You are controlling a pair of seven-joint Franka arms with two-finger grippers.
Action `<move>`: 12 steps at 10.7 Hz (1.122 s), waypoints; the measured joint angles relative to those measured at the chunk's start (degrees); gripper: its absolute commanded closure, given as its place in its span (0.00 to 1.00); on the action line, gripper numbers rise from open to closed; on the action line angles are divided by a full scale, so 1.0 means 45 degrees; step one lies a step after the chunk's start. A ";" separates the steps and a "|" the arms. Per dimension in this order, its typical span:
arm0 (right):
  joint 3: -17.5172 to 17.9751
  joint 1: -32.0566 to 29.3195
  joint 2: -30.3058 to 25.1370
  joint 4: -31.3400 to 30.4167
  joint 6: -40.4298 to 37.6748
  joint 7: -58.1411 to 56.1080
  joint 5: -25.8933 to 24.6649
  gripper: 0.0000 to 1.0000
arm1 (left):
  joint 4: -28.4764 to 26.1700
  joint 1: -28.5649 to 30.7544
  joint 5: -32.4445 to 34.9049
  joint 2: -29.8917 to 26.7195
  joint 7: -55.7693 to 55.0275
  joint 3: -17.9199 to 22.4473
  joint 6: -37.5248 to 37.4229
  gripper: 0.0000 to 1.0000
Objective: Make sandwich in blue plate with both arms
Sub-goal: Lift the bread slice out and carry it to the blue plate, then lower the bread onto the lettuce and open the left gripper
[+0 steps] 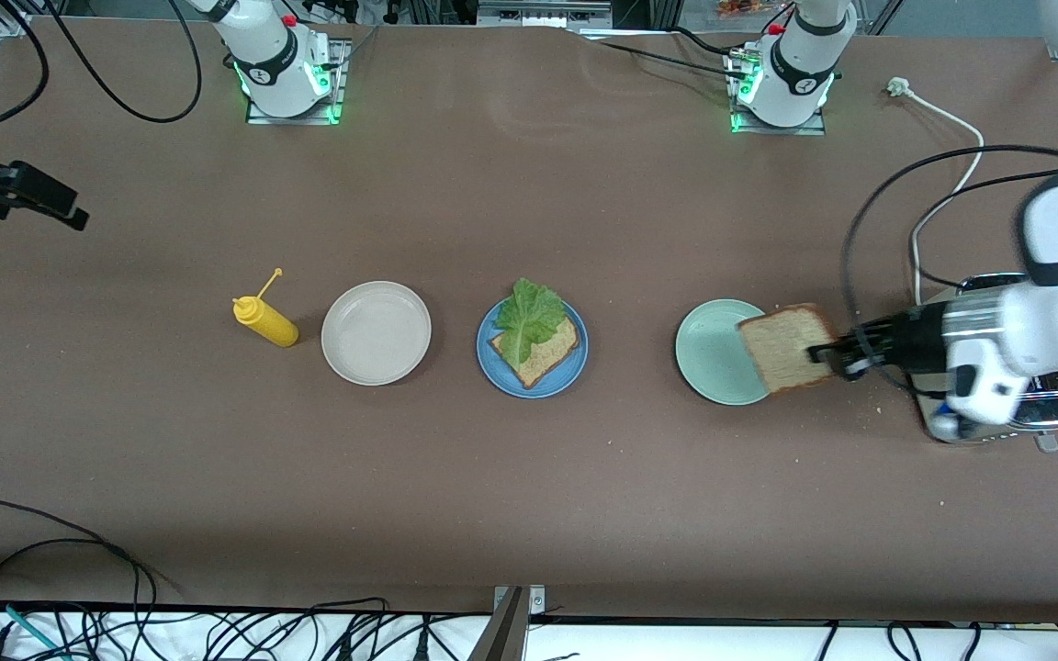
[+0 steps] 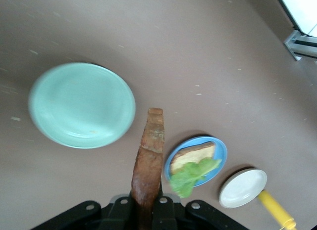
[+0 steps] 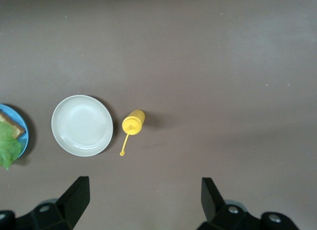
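Front view shows the left gripper (image 1: 830, 358), clamped shut on a slice of plain white bread (image 1: 787, 347), holding it in the air over the edge of a pale mint-green round plate (image 1: 711, 352) at the left arm's end of the brown table (image 1: 529, 477). A shiny metal toaster (image 1: 1043, 395) stands near that end's edge, largely hidden by the arm.

The round matte blue plate (image 1: 492, 353) sits mid-table and already carries one slice of the same bread (image 1: 543, 353) with a ruffled green lettuce leaf (image 1: 525, 317) draped over it and hanging past the plate's rim on the side toward the arms' bases. Toward the right arm's end are an empty beige-white round plate (image 1: 376, 332) and, beside it, a yellow squeeze bottle (image 1: 265, 320) standing upright.

The right gripper (image 1: 42, 197) waits high over the table's edge at the right arm's end, its fingers spread wide with nothing between them.

In the left wrist view the held slice (image 2: 149, 161) is pinched by one edge and stands on edge. Judging from that thin hold, the slice could swing or slip during the carry. If released while tilted or off-centre, it may land askew, drag the lettuce off, or tip over the blue plate's rim.
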 measured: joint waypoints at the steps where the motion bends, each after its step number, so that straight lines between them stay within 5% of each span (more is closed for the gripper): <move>1: -0.0383 -0.0011 0.0033 0.0020 -0.0003 -0.0013 0.0005 0.00 | -0.0130 -0.0866 -0.0008 0.0182 -0.1120 -0.0009 0.1045 1.00; 5: -0.0598 0.0135 0.0399 0.0019 -0.0043 0.0008 0.0005 0.00 | -0.0584 -0.3488 -0.0008 0.1247 -0.4175 0.0055 0.4843 1.00; 12: -0.0543 0.0179 0.0641 0.0025 -0.0007 0.0028 0.0001 0.00 | -0.0627 -0.6204 0.0413 0.2737 -0.6042 0.0850 0.8320 1.00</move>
